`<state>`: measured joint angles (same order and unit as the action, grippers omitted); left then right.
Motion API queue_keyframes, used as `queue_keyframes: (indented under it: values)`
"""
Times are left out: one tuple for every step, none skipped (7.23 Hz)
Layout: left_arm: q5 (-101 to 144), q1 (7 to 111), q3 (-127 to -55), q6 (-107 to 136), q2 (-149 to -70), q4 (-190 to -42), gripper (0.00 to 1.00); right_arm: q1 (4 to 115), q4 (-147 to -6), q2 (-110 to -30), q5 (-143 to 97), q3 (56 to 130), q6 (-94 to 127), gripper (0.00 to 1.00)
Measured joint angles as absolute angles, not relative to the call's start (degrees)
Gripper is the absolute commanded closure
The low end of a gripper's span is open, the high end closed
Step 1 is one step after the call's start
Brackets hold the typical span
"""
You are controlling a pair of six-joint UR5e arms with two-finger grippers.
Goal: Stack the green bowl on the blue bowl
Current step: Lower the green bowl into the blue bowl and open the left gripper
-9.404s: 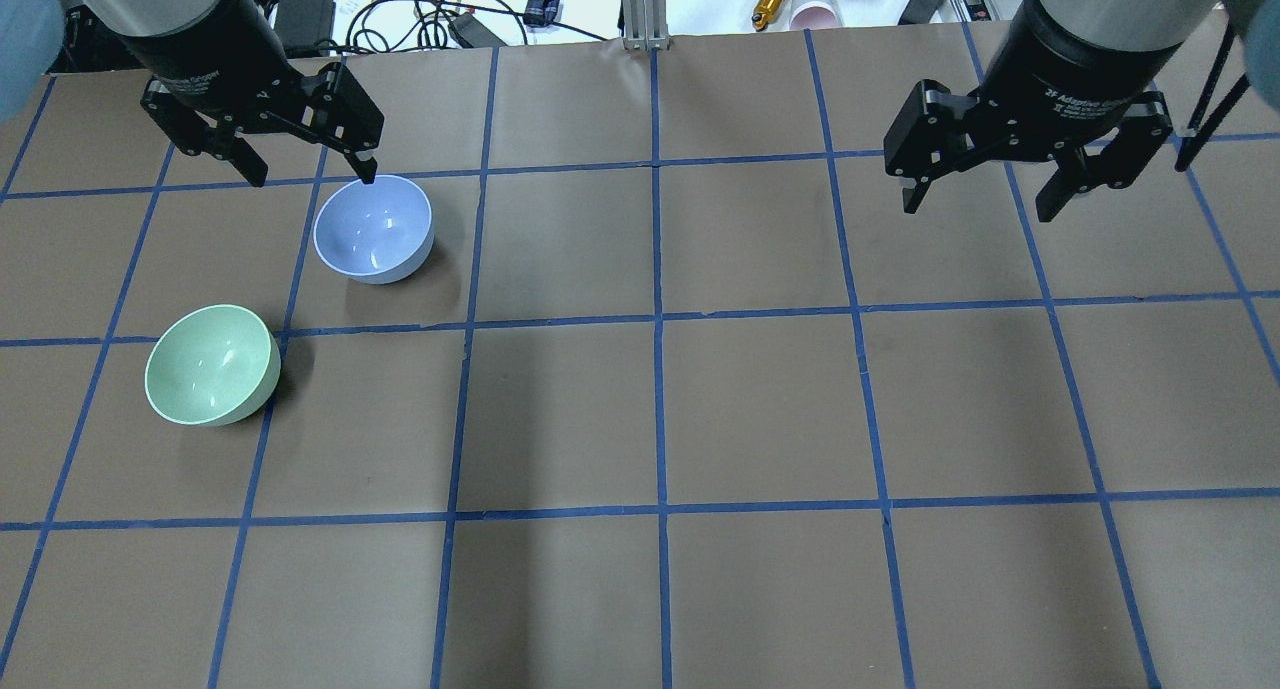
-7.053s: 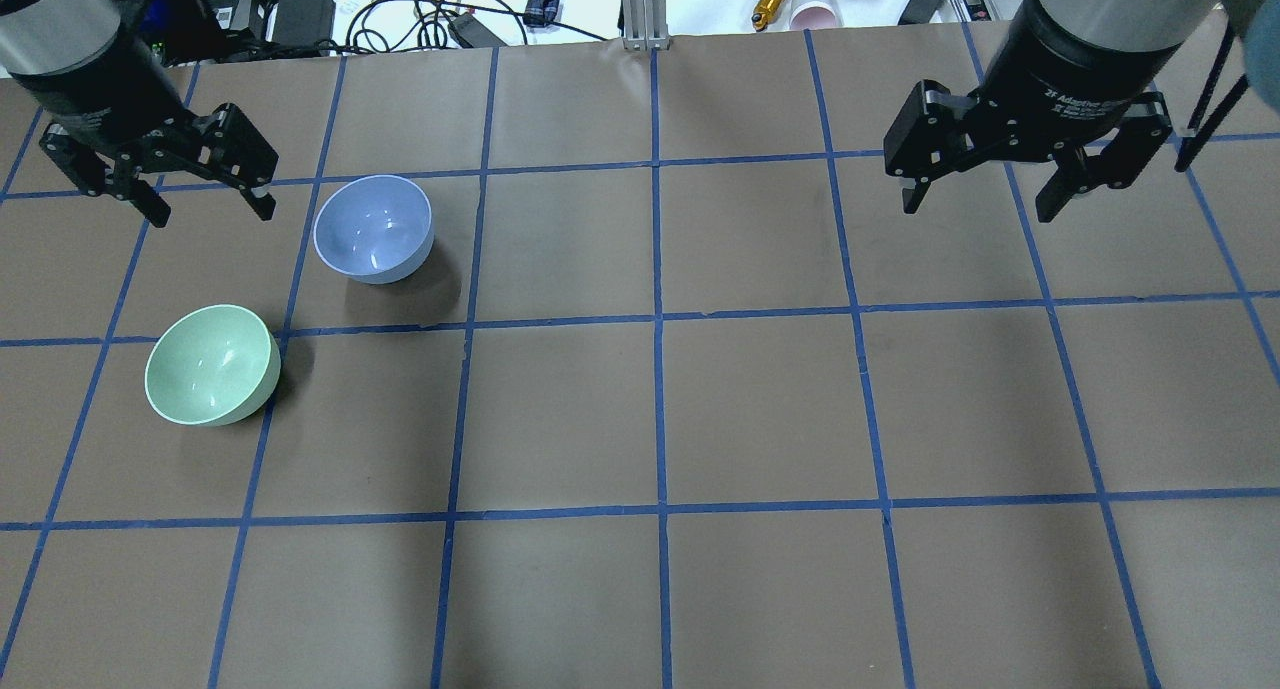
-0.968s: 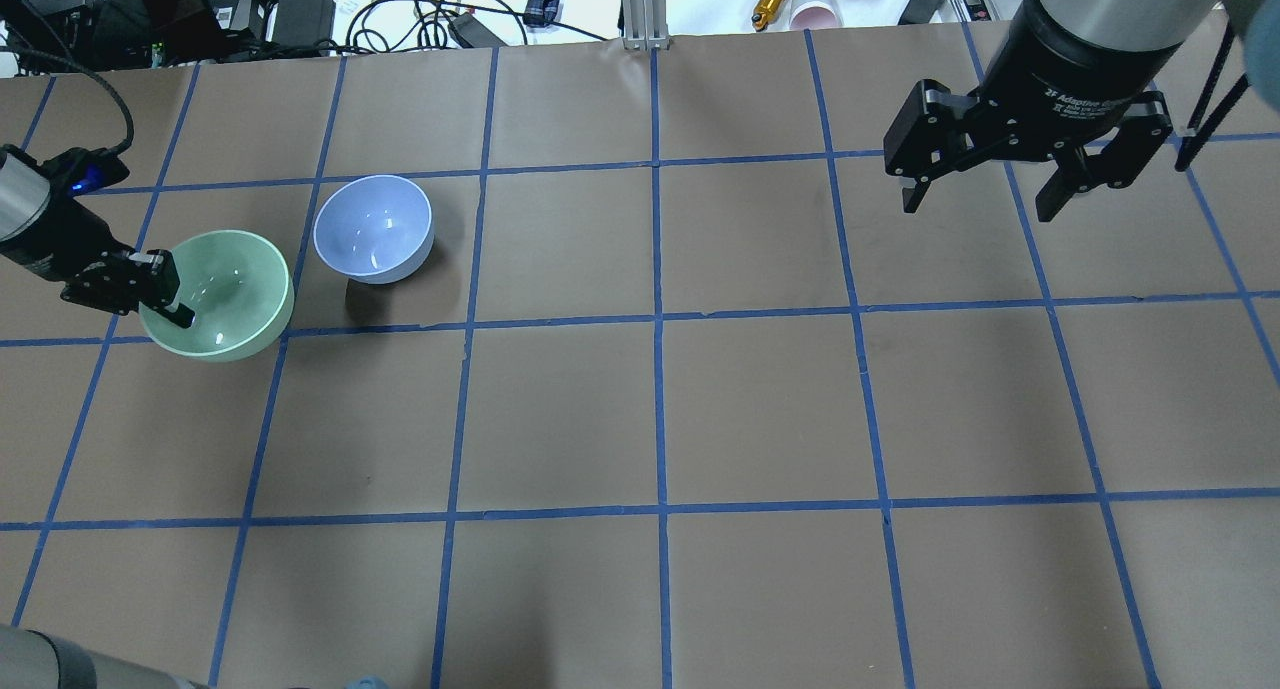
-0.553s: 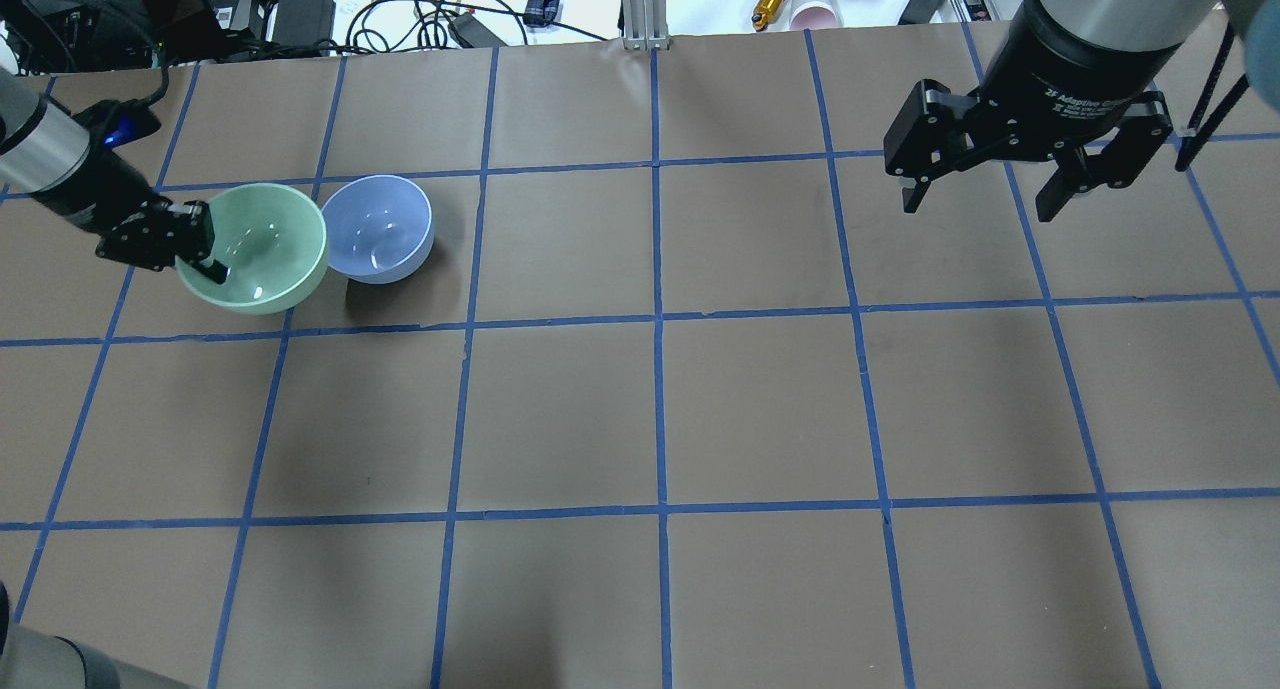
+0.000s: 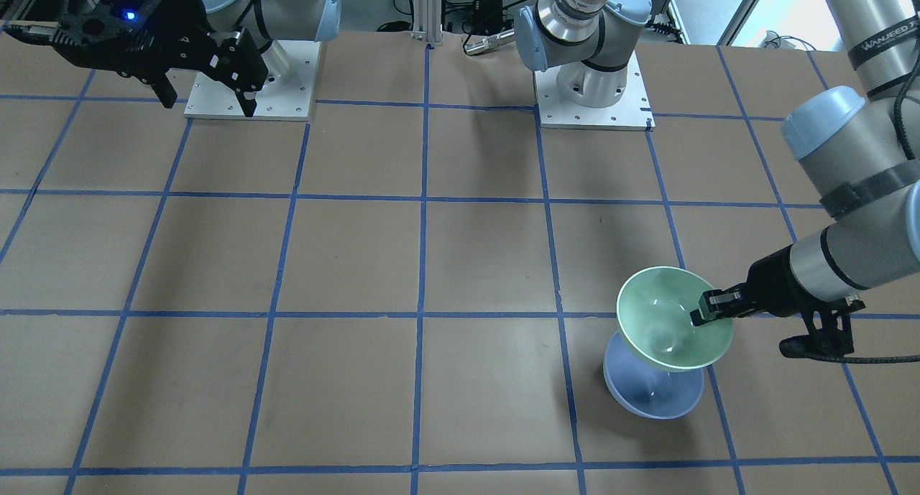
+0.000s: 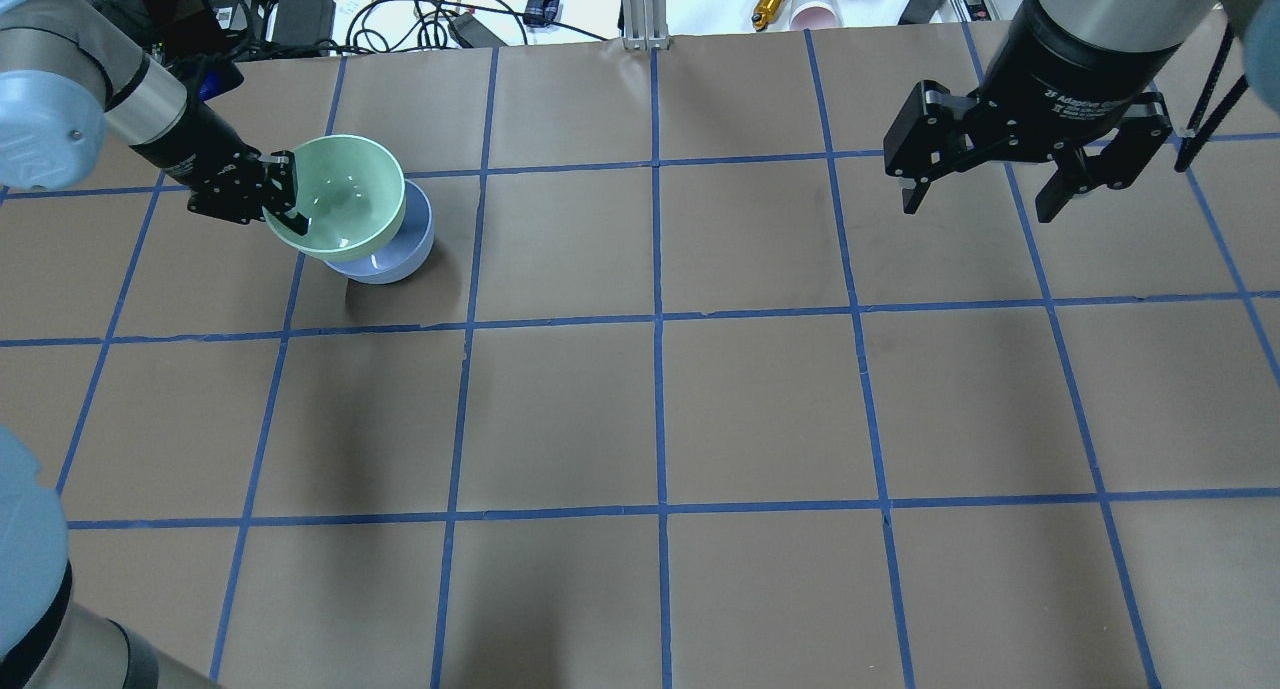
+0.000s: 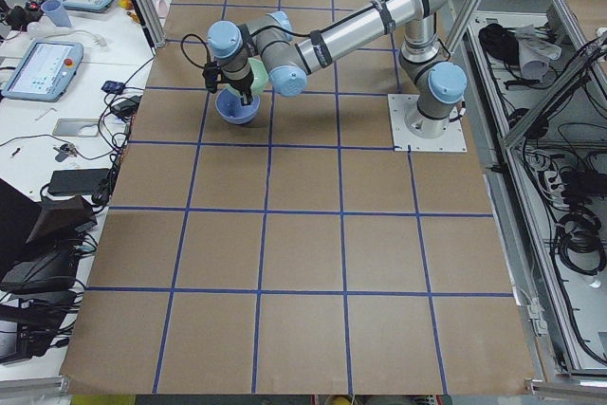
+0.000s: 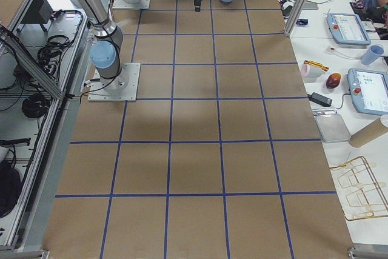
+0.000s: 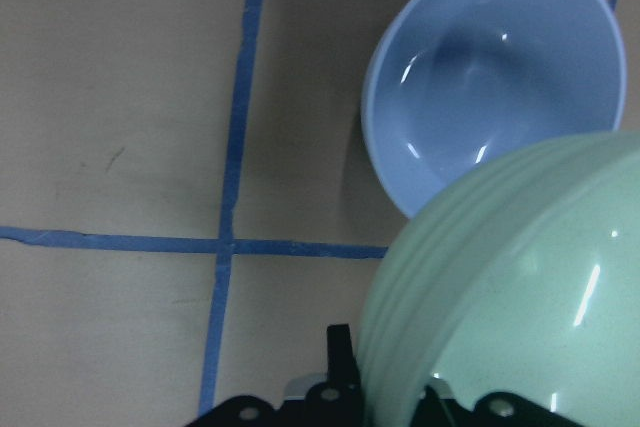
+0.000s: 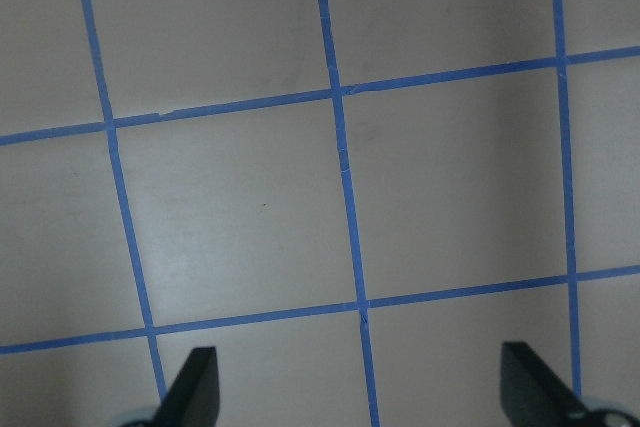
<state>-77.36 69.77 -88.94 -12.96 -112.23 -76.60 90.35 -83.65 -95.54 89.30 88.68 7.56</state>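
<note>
Gripping the green bowl (image 6: 340,194) by its rim at 9 o'clock, my left end effector (image 6: 283,191) pinches the wall, one finger inside and one outside, so the bowl hangs upright for nesting. It hovers over the blue bowl (image 6: 395,257) on the table (image 6: 760,409), offset toward 10 o'clock and, I judge, not yet seated. My right end effector (image 6: 977,209) hangs wide open, well apart at 3 o'clock, out of the way. Cables (image 6: 400,19) lie beyond the table's 12 o'clock edge.
</note>
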Motion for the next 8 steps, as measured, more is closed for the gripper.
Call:
queue_keyframes:
  values:
    - [-77.3, 70.0, -88.4, -12.6, -113.3, -75.6, 1.00, 90.4, -83.6, -95.5, 89.3, 88.7, 7.6, 0.00]
    - [-77.4, 70.1, -87.3, -12.5, -114.4, -75.2, 1.00, 90.4, -83.6, -95.5, 89.3, 88.7, 7.6, 0.00]
    - [-77.4, 70.1, -86.0, -12.6, -115.7, -74.9, 1.00, 90.4, -83.6, -95.5, 89.3, 88.7, 7.6, 0.00]
    - [-77.5, 70.1, -84.8, -12.6, -116.9, -74.7, 1.00, 90.3, -83.6, -95.5, 89.3, 88.6, 7.6, 0.00]
    - [-77.5, 70.1, -84.2, -12.6, -117.8, -74.5, 1.00, 90.4, -83.6, -95.5, 89.3, 88.6, 7.6, 0.00]
    - [-77.5, 70.1, -84.0, -12.6, -118.4, -74.4, 1.00, 90.4, -83.6, -95.5, 89.3, 88.6, 7.6, 0.00]
    - [-77.6, 70.1, -84.0, -12.5, -118.8, -74.2, 1.00, 90.4, -83.6, -95.5, 89.3, 88.6, 7.6, 0.00]
    - [-77.6, 70.1, -84.0, -12.5, -119.2, -74.2, 1.00, 90.4, -83.7, -95.5, 89.3, 88.6, 7.6, 0.00]
